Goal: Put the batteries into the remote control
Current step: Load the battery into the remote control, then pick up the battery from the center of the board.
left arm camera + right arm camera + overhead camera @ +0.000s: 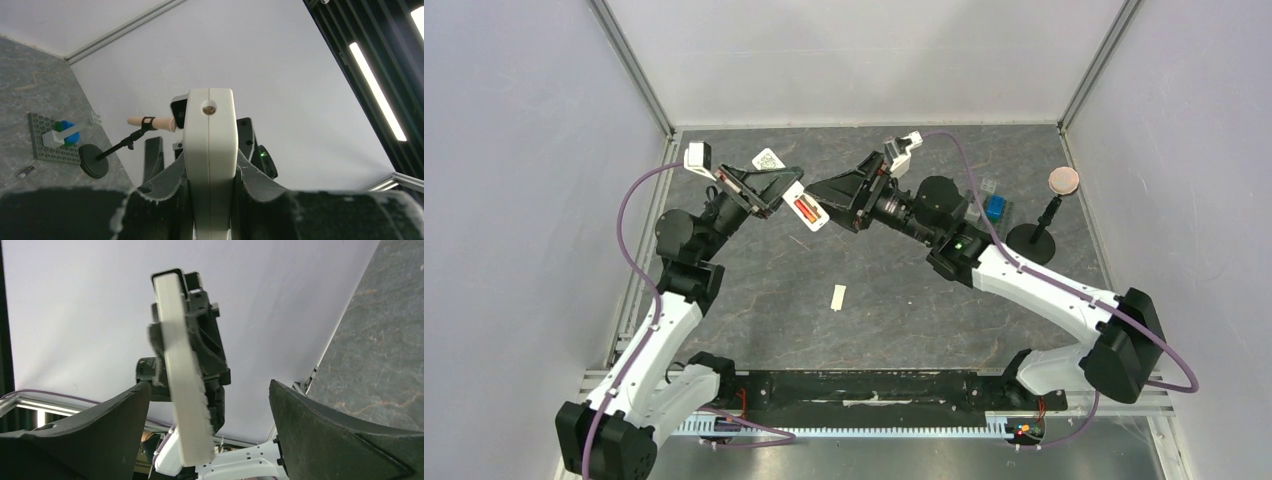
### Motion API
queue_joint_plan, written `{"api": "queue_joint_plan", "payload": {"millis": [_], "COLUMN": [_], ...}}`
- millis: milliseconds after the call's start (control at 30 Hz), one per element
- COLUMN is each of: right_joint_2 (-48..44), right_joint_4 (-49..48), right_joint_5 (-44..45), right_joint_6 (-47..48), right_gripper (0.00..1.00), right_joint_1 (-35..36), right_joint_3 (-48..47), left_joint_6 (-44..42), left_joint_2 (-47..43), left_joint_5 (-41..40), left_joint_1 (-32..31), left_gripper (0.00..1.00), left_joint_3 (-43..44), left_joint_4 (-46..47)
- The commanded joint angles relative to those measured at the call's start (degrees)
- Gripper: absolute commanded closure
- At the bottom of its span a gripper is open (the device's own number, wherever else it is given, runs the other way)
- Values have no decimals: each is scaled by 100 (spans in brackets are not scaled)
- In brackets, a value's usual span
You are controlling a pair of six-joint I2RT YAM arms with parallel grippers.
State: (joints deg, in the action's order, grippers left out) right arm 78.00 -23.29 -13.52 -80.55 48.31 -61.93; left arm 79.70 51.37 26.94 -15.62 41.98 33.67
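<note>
From the overhead camera I get flat, even light. The pale walls are bright, the dark table (904,320) reads clearly, and there are only soft shadows under both arms, with no glare.

On the left wrist camera, 2 ceiling light strips (376,90) above and to one side of the left gripper (210,200) are blown out to pure white. The remote control (210,145) in its grasp is evenly lit and fairly sharp at the tip. The dark pads nearest the lens look soft and grainy.

On the right wrist camera the remote control looks smeared along its edges. The fingers of the right gripper (209,385) are underexposed, nearly black, against a bright, faintly lavender wall.
</note>
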Motion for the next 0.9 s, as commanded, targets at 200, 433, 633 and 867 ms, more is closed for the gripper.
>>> {"api": "queue_joint_plan", "payload": {"millis": [200, 433, 633, 867], "right_joint_2": [-780, -329, 670, 1299], "right_joint_4": [543, 3186, 3970, 4462], "right_joint_5": [18, 2023, 3467, 4604], "right_joint_6": [872, 3113, 3497, 3502], "right_gripper": [12, 39, 40, 38], "right_joint_1": [-479, -368, 110, -902], "right_joint_3": [254, 32, 157, 8], "left_joint_6": [-1597, -2911, -3187, -3042], "left_joint_2": [-325, -817, -1092, -1207], "left_joint_5": [-393, -1834, -2408, -2285], "left_joint_1": [-12, -3, -2, -8], "left_gripper": [98, 98, 98, 98], "left_joint_3": [151, 420, 468, 319], "left_joint_4": [-1254, -3479, -4119, -4193]}}
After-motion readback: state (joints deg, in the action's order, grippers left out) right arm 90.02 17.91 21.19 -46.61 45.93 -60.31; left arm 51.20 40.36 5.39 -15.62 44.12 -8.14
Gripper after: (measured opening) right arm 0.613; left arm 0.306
